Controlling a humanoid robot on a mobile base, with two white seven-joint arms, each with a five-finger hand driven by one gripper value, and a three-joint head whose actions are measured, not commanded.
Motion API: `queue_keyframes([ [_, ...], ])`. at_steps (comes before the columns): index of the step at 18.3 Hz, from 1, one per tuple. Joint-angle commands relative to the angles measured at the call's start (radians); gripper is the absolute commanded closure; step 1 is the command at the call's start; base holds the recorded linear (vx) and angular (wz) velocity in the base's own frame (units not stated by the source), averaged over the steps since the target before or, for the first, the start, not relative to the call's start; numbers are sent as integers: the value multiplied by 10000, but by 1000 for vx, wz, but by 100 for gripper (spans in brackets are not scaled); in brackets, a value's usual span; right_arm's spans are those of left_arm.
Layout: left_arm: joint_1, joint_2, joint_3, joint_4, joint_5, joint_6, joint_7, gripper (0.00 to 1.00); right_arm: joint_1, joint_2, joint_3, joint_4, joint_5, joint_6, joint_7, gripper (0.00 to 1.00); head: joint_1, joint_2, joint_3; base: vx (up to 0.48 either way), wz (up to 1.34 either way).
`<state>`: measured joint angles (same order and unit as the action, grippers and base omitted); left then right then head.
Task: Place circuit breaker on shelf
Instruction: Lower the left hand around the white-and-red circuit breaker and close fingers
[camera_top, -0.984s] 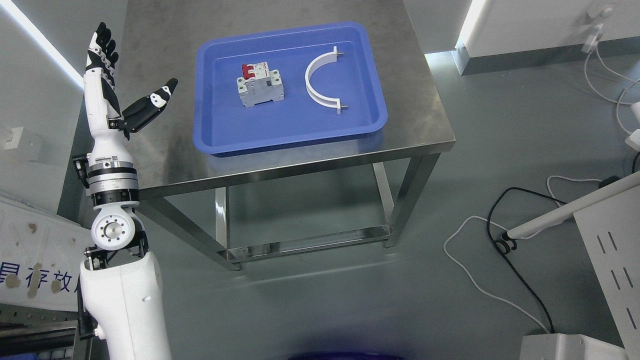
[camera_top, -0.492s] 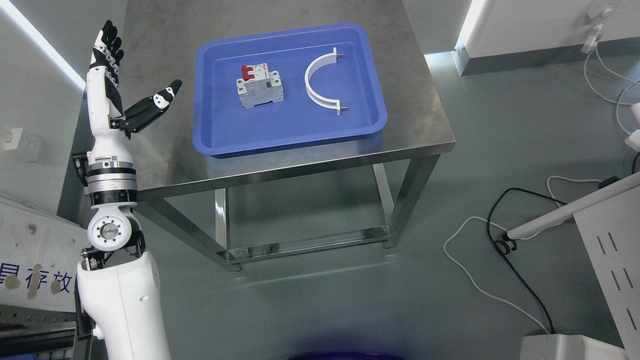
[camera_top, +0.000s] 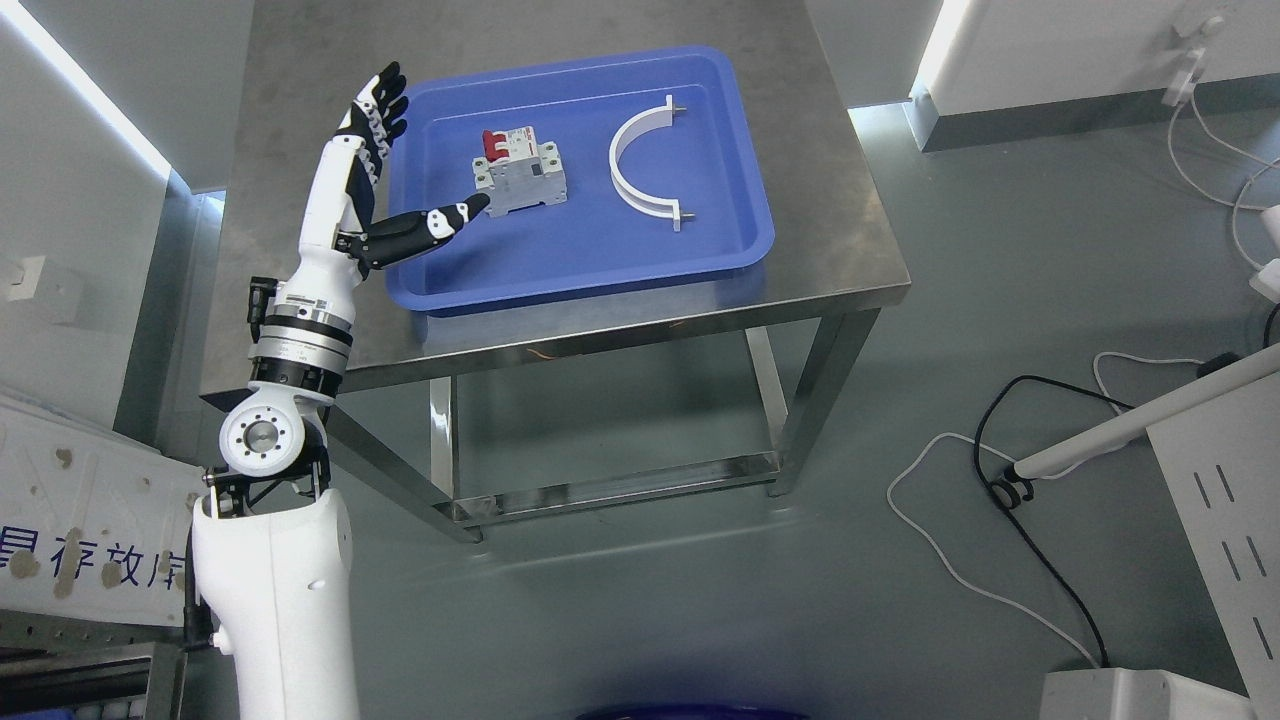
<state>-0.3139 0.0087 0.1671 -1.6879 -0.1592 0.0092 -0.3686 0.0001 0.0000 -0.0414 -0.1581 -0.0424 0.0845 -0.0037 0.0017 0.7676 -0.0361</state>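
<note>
Fingers (camera_top: 378, 100) spread wide and straight, thumb splayed well off to the side, nothing in the grasp. That is the left hand (camera_top: 365, 175), arm coming up from the lower left, and it hovers over the near-left part of the blue tray (camera_top: 590, 265). The thumb tip points straight at the circuit breaker (camera_top: 520, 170) and sits just beside its left end, maybe touching, though from this overhead angle I cannot say whether there is contact or only overlap. The four fingers reach up past the tray's left rim, clear of the breaker, so the part lies to the right of the open palm and not yet between thumb and fingers.

This looks like the reach, the very front of the job: the breaker is not picked up, and no shelf shows in the head view. The next move, as I judge it, calls for the hand to shift right over the breaker, bracket its grey body, then close and lift.

Inside the tray, the breaker lies left of centre, red switches toward the far rim. Right of it, well apart, lies a white curved bracket (camera_top: 640, 165). The tray rests on a steel table (camera_top: 830, 200).
</note>
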Motion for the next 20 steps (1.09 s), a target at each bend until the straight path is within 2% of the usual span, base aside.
queue_keyframes([
  [1,-863,603,-1348,265,-799,368,-271,3,153,-175,0,1,10,-369,6,0,0,0,0,0,0],
  [5,-1201,972,-1640,634,-1276,460,-1099,11,153,-175,0,1,-6,-369,6,0,0,0,0,0,0],
  [7,-1599,1017,-1640,802,-1322,1284,-1146,11,153,-175,0,1,10,-369,6,0,0,0,0,0,0],
  [9,-1891,1155,-1609,941,-1338,1671,-1176,13,153,-175,0,1,10,-369,6,0,0,0,0,0,0],
  [11,-2076,1629,-1609,1094,-1353,1810,-1405,17,153,-175,0,1,10,-369,6,0,0,0,0,0,0],
  [16,-2123,2504,-1517,1187,-1706,1826,-2248,19,153,-175,0,1,-6,-369,6,0,0,0,0,0,0],
  [20,-2123,2490,-1609,1187,-2180,1826,-2403,21,153,-175,0,1,9,-369,6,0,0,0,0,0,0],
])
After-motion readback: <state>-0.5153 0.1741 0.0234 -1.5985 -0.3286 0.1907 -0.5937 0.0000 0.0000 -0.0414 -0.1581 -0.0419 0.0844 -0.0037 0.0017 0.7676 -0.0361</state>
